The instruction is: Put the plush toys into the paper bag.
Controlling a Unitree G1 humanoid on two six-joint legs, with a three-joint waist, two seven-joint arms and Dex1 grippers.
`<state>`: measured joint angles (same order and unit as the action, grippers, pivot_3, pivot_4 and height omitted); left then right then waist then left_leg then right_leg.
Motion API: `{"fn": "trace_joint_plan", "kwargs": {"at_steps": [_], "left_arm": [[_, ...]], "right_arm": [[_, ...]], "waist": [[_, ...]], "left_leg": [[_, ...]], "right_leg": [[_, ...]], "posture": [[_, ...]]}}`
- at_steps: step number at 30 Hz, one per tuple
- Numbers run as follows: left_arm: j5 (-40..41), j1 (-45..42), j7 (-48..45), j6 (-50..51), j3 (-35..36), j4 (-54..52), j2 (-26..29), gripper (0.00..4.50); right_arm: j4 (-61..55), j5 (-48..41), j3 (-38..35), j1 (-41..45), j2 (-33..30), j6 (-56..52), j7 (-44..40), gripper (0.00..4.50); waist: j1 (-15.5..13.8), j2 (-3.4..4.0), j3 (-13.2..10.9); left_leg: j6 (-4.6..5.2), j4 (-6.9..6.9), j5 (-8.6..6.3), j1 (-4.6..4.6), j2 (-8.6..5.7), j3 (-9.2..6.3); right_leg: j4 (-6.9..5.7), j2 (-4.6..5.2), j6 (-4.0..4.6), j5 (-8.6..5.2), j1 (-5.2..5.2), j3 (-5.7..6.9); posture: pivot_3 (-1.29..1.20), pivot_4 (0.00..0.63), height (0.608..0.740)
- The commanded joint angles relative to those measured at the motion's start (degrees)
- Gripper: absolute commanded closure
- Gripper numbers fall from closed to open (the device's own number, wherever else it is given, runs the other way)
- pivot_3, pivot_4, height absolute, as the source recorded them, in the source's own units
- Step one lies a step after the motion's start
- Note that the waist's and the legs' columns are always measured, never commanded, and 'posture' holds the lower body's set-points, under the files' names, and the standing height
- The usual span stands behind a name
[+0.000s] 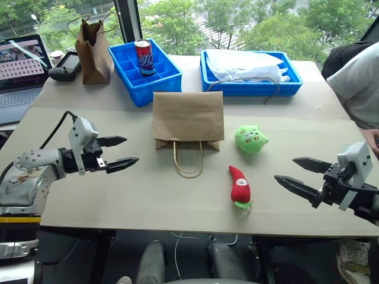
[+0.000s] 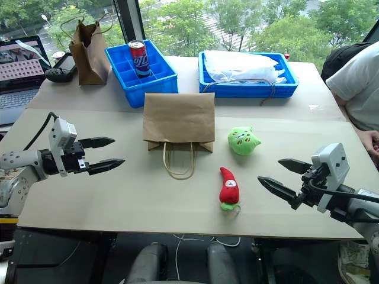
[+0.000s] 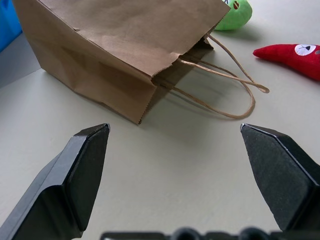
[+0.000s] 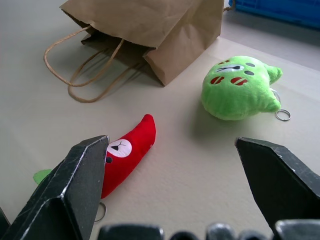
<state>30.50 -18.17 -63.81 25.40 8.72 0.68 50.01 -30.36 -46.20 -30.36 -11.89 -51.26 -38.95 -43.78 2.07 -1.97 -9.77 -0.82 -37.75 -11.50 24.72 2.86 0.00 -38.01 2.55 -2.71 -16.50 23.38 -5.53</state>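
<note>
The paper bag (image 1: 188,116) lies flat mid-table, its mouth and cord handles (image 1: 188,163) facing me. To its right sit the two plush toys: a round green one (image 1: 250,139) and, nearer me, a red chili (image 1: 240,186) with a white patch and green stem. My left gripper (image 1: 119,151) hovers open to the left of the bag, pointing at it, nothing between its fingers. At the right, my right gripper (image 1: 299,171) is open and empty, aimed at the chili (image 4: 125,153) and green toy (image 4: 238,87). The left wrist view shows the bag's mouth (image 3: 170,70).
A blue divided bin (image 1: 144,71) holding a red can (image 1: 143,57) and a blue tray (image 1: 249,72) with white plastic stand behind the bag. A narrower dark bag (image 1: 93,52), laptop (image 1: 22,68) and controller (image 1: 65,66) sit far left. A person's arm (image 1: 358,83) is at the right edge.
</note>
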Motion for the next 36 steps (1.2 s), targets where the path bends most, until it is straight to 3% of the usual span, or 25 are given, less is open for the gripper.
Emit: {"fn": "trace_joint_plan", "kwargs": {"at_steps": [1,7,11,16,21,24,31,36], "left_arm": [[1.3,-1.7,-2.2,0.2,1.1,-1.3,0.8,0.0],[5.6,-5.6,-13.8,0.2,2.0,-0.8,3.9,0.0],[5.8,-8.0,-18.8,0.8,0.7,-0.8,6.7,0.0],[1.0,-13.5,-20.2,-4.8,-3.6,1.9,3.9,0.0],[-13.3,-22.4,-20.8,-26.7,-13.6,13.2,-4.5,0.0],[-15.2,-26.4,-22.0,-33.7,-15.2,19.5,-8.7,0.0],[-26.9,-37.0,-20.4,-63.3,-21.1,42.6,-16.7,0.0],[-30.3,-41.4,-20.2,-74.2,-23.2,52.6,-19.7,0.0]], "right_arm": [[-0.7,0.0,-1.8,1.5,-1.0,1.0,-1.2,0.02],[-4.6,-6.4,-0.8,7.3,-7.1,-4.5,-3.8,0.02],[-8.1,-17.7,-1.1,13.2,-12.2,-11.3,-1.5,0.02],[-9.5,-26.2,0.3,16.8,-14.2,-15.4,4.2,0.02],[-11.7,-28.2,5.9,19.3,-13.7,-16.9,11.5,0.02],[-12.1,-29.4,6.7,19.9,-13.2,-16.6,14.3,0.02],[-14.3,-33.4,4.7,16.8,-12.9,-16.6,20.6,0.02],[-15.7,-35.9,2.9,14.2,-13.6,-16.3,23.9,0.02]], "waist": [[0.0,0.0,0.0],[0.1,0.01,0.0],[0.2,0.02,0.0],[-0.6,0.01,0.0],[-1.8,-0.01,0.0],[-1.7,-0.01,0.0],[-1.3,-0.02,0.0],[-1.3,-0.02,0.0]], "left_leg": [[0.0,0.0,0.0,0.0,0.0,0.0],[0.0,-0.05,0.0,-0.03,0.02,-0.01],[0.0,-0.03,0.0,-0.01,0.02,-0.01],[0.01,-0.06,0.0,0.0,0.0,-0.04],[0.01,-0.12,0.01,0.01,-0.07,-0.03],[0.02,-0.14,0.01,0.13,-0.07,-0.03],[0.04,-0.2,0.03,0.63,-0.09,-0.09],[0.05,-0.29,0.03,0.72,-0.11,-0.12]], "right_leg": [[0.0,0.0,0.0,0.0,0.0,0.0],[-0.04,-0.04,0.0,0.02,-0.03,0.01],[-0.03,-0.03,0.09,0.06,-0.02,0.01],[-0.01,-0.02,0.09,0.07,-0.06,0.04],[0.02,0.0,0.19,0.16,-0.13,0.02],[0.04,0.0,0.23,0.19,-0.06,0.0],[-0.1,-0.02,0.18,0.3,0.46,0.01],[-0.12,-0.02,0.13,0.33,0.49,0.01]], "posture": [[0.0,0.15,0.694],[0.0,0.15,0.694],[0.0,0.15,0.694],[0.0,0.15,0.694],[0.0,0.15,0.694],[0.0,0.15,0.694],[0.0,0.15,0.694],[0.0,0.15,0.694]]}}
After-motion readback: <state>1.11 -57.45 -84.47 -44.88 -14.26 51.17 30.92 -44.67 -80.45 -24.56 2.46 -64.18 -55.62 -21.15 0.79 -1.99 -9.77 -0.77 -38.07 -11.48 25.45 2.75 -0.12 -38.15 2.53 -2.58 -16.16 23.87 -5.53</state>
